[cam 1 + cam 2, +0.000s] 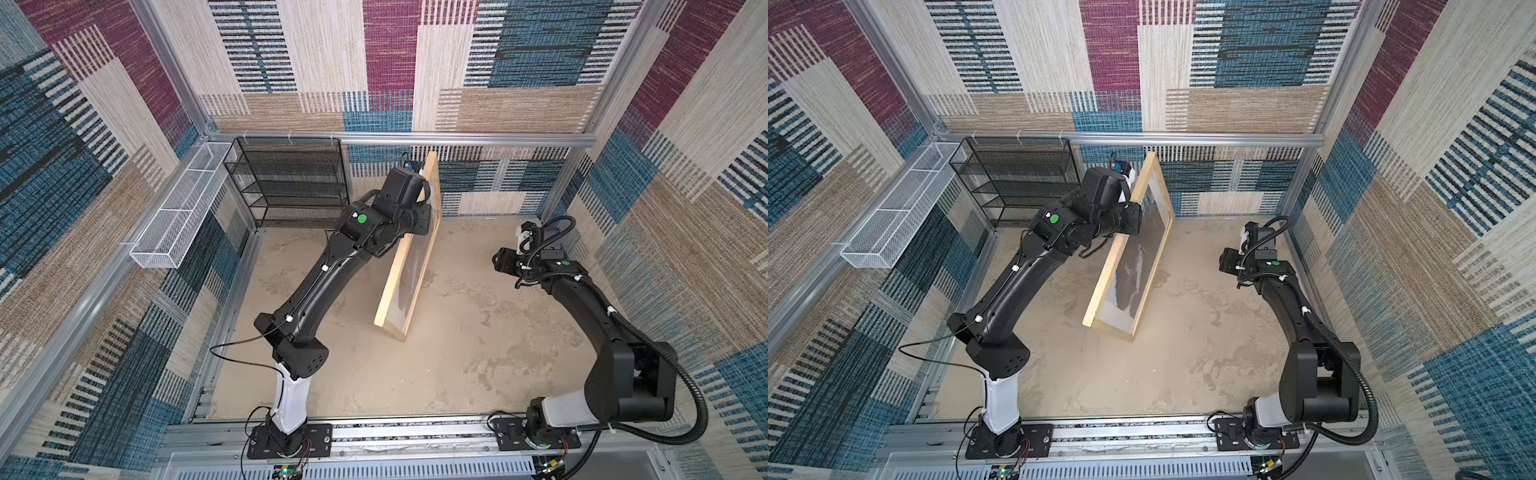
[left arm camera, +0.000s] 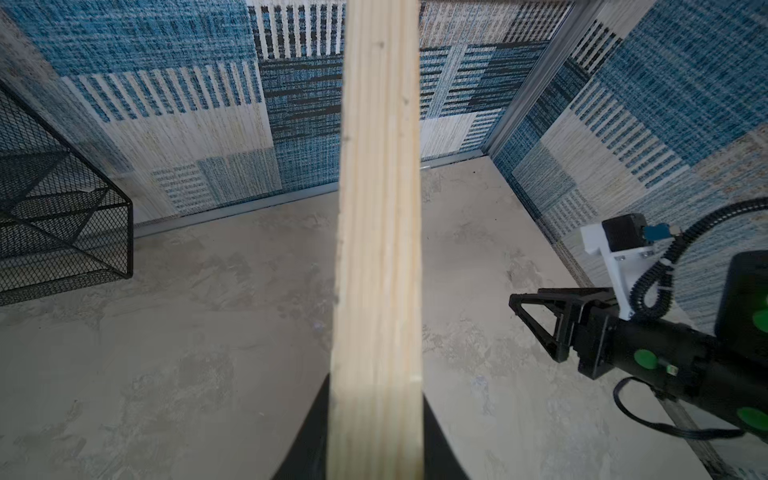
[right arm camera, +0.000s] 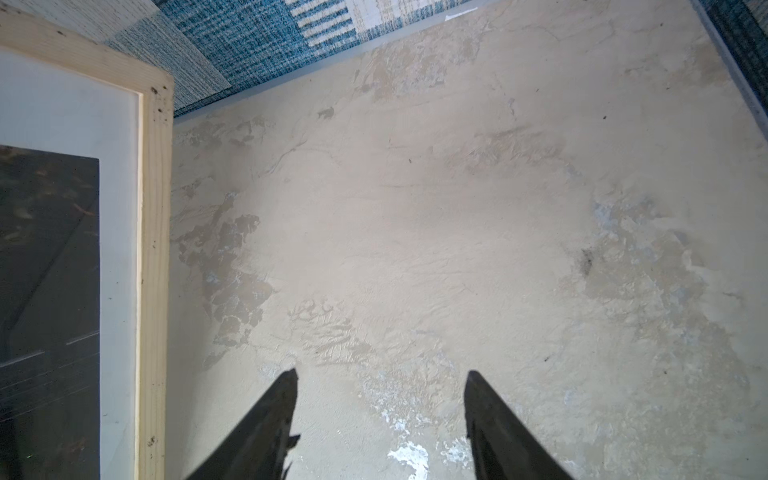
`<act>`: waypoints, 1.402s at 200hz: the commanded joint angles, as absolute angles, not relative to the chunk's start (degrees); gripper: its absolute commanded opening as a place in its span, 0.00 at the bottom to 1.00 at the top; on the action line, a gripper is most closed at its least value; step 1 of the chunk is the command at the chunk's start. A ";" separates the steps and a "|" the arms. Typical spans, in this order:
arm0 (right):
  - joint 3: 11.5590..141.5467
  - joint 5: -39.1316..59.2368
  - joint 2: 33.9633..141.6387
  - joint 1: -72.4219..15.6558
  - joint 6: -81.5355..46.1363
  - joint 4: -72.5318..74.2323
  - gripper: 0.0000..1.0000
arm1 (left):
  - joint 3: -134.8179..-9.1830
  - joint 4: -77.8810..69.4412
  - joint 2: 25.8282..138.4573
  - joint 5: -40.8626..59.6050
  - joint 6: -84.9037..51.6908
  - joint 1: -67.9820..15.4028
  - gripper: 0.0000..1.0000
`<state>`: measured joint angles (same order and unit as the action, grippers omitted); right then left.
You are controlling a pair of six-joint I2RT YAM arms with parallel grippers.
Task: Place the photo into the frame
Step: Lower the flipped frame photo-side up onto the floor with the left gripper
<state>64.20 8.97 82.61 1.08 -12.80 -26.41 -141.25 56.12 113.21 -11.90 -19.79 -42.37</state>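
Frame: the frame stands on a long edge and leans. It is just beside the black mesh shelf, on the side of it nearer the middle of the table.
Frame's lower bar: down at the table surface; I cannot tell whether it rests there or hangs just clear.
Photo: the photo sits inside the frame behind the clear pane, dark side facing away from the shelf.
Mat: a white mat borders the photo, between it and the wood bars.
Left gripper: the left gripper pinches the frame's raised long bar, one black finger on each face of the wood. It reaches in from the shelf's side.
Right gripper: the right gripper has its fingers spread with only bare table between them. It holds nothing and hovers well apart from the shelf, beyond the frame and clear of it.
Shelf: tiered, against the back wall, at the table's far corner.
Basket: a white mesh basket hangs on the side wall rail, touching or just beside the shelf's top corner, on the side away from the frame.
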 commanded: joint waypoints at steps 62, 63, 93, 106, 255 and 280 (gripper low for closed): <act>63.85 9.69 83.71 1.00 -12.94 -25.22 0.66 | -131.53 49.24 112.50 -5.82 -26.07 -37.18 0.00; 63.83 9.68 83.73 1.03 -12.93 -25.22 0.66 | -131.42 49.19 112.50 -5.72 -26.13 -37.09 0.00; 63.99 10.13 84.12 1.05 -13.07 -25.14 0.66 | -128.59 48.32 113.03 -2.87 -28.59 -34.37 0.00; 64.03 10.19 84.20 1.05 -13.07 -25.22 0.66 | -126.90 47.27 112.82 -2.27 -29.32 -33.47 0.00; 63.45 10.61 85.19 1.03 -13.11 -24.99 0.66 | -119.01 44.62 110.78 2.02 -31.48 -26.98 0.00; 61.27 12.07 85.56 1.01 -13.75 -23.12 0.67 | -109.24 38.22 107.47 1.42 -33.27 -26.98 0.00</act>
